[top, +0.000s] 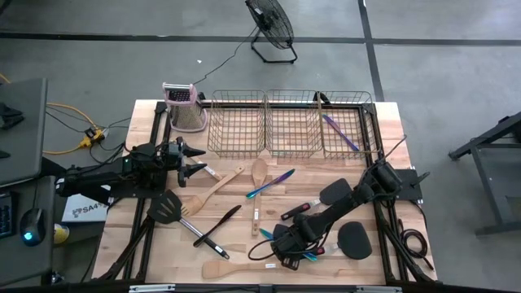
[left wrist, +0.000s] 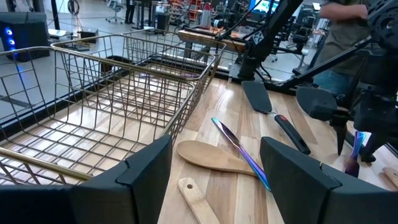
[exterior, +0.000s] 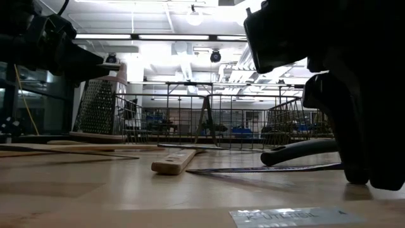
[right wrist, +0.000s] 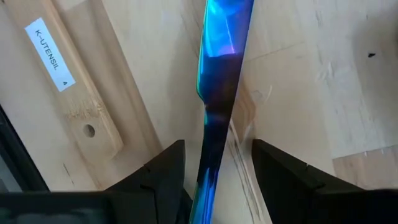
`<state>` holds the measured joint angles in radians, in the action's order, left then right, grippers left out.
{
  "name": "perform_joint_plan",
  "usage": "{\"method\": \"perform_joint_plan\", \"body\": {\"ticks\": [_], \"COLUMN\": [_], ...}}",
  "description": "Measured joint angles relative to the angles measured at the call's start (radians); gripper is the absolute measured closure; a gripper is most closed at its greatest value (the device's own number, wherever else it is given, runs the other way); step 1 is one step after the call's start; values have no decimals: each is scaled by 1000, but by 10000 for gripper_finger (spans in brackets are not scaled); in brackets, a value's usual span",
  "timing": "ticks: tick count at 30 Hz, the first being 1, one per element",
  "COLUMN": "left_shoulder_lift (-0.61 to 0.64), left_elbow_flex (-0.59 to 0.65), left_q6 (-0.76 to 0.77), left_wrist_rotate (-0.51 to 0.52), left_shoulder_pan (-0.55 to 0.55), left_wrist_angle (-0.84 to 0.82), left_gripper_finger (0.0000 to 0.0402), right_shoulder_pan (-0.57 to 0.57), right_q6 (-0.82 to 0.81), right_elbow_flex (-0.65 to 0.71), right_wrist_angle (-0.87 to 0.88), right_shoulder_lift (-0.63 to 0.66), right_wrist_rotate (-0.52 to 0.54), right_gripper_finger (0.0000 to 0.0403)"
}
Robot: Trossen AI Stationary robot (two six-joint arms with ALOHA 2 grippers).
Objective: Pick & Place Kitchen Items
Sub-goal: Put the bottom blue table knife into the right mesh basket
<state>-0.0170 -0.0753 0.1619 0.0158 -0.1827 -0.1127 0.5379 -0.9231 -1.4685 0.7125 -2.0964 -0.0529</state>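
Down at the surface [top: 163,244] my right hand [right wrist: 214,180] straddles a knife [right wrist: 221,74], jaws apart — one piece basketed, most left.

The left arm reaches in from the tabletop's left edge, stretched roughly level toward the middle. Its dark two-fingered left hand [top: 194,159] hangs above the surface with the fingers [left wrist: 144,167] spread wide and nothing between them. The right arm comes from the right edge, angled down toward the near side. Its dark right hand [top: 286,244] is lowered close to the tabletop, its two fingers [right wrist: 163,163] parted on either side of a slim iridescent blue-purple utensil [right wrist: 219,93].
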Motion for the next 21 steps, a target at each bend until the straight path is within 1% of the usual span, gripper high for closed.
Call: {"method": "perform_joint_plan", "body": {"ticks": [5,8,11,21], "left_shoulder_lift": [0,0,0,0], "left_elbow_flex": [0,0,0,0], "left_q6": [0,0,0,0], "left_wrist_rotate": [0,0,0,0], "left_shoulder_pan": [0,0,0,0], "left_wrist_angle": [0,0,-1,-1], "left_gripper_finger": [161,161,161,161], "right_shoulder_pan": [0,0,0,-1], "right_q6": [6,14,35,60], "right_elbow_flex": [0,0,0,0], "right_wrist_angle": [16,23,28,35], "right_shoulder_lift": [-1,-2,-2,-3], "right_wrist_rotate": [31,47,49,51], "right_gripper_finger": [223,233,253,338]}}
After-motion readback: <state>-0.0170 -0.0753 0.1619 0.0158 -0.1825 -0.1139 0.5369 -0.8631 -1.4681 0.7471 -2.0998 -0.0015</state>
